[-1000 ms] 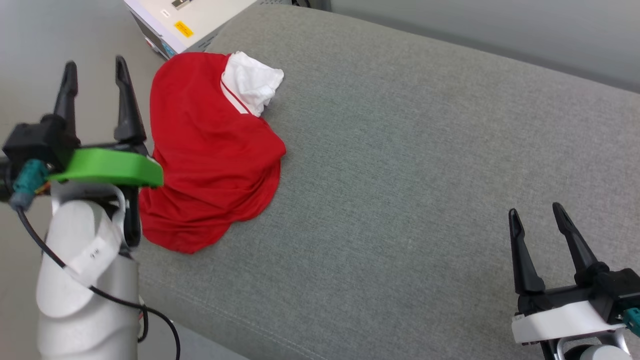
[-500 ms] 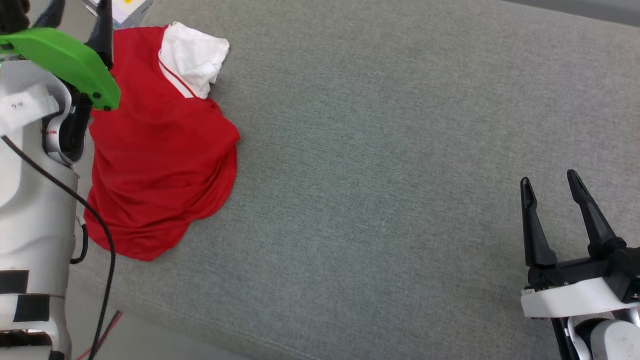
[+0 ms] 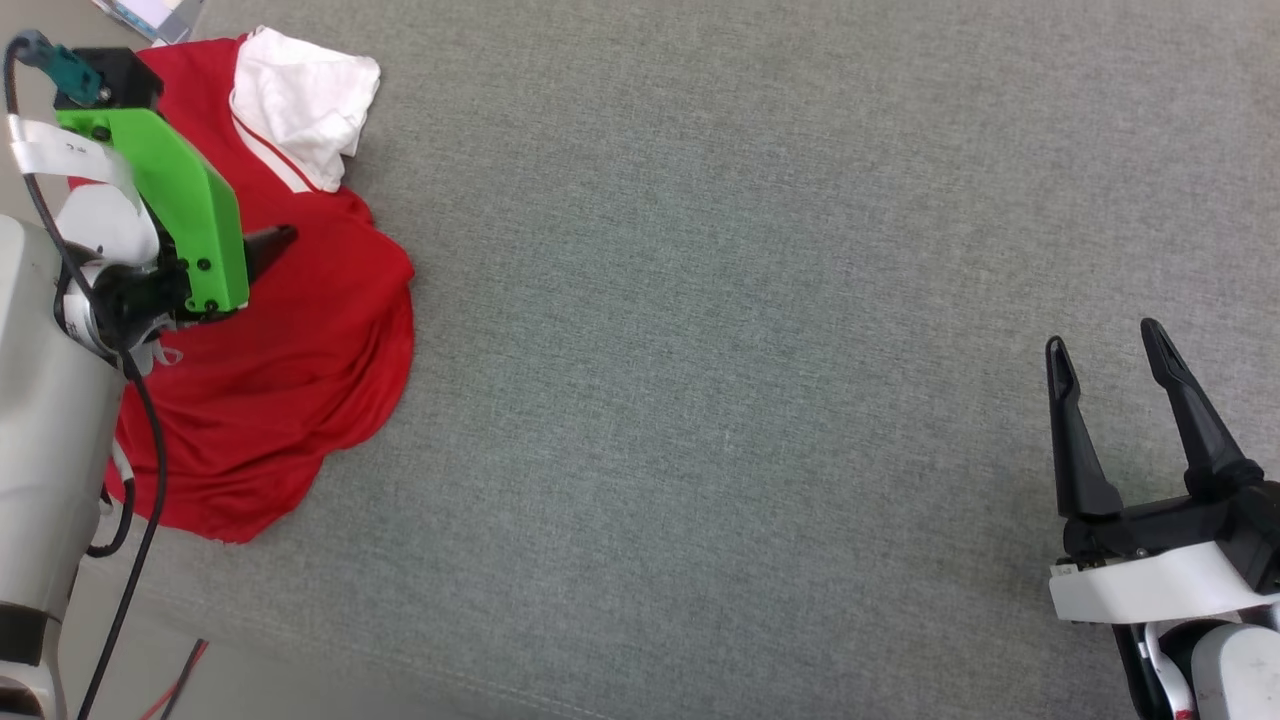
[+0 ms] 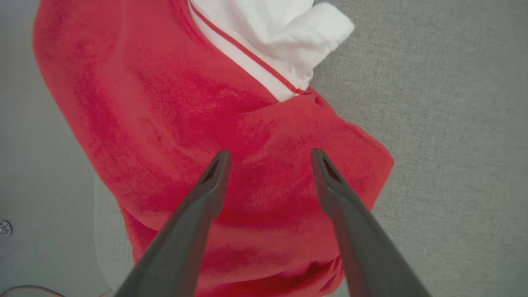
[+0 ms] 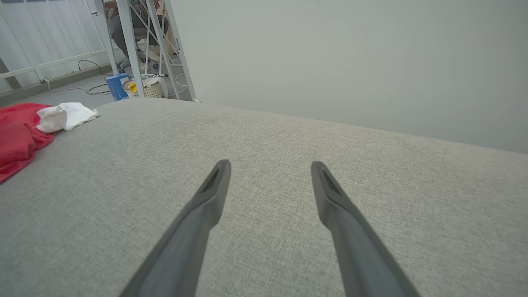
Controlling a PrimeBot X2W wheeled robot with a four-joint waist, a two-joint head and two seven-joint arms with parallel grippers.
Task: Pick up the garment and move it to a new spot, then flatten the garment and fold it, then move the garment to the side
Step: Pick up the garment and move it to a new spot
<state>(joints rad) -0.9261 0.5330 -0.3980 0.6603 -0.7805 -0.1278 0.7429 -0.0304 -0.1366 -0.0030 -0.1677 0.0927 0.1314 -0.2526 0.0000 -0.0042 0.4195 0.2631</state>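
Head view: the left claw (image 3: 262,248) is hovering over the garment (image 3: 300,340), bunched on the grey table (image 3: 750,300); a white label (image 3: 50,150) on its arm (image 3: 35,420) is too small to read. The right claw (image 3: 1102,338) is standing spread, well apart. Left wrist view: the left claw (image 4: 268,154) is gaping wide, red cloth beneath both tips (image 4: 220,159), white sleeve (image 4: 284,37) beyond. Right wrist view: the garment (image 5: 16,136) is lying far leftward.

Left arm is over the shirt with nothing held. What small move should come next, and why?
Probably lower the left gripper straight down and close on the garment between its fingers. It is open and aimed at the bunched red middle. The garment lies crumpled at the cushion's left edge, and the right gripper is open, far off over bare cushion.
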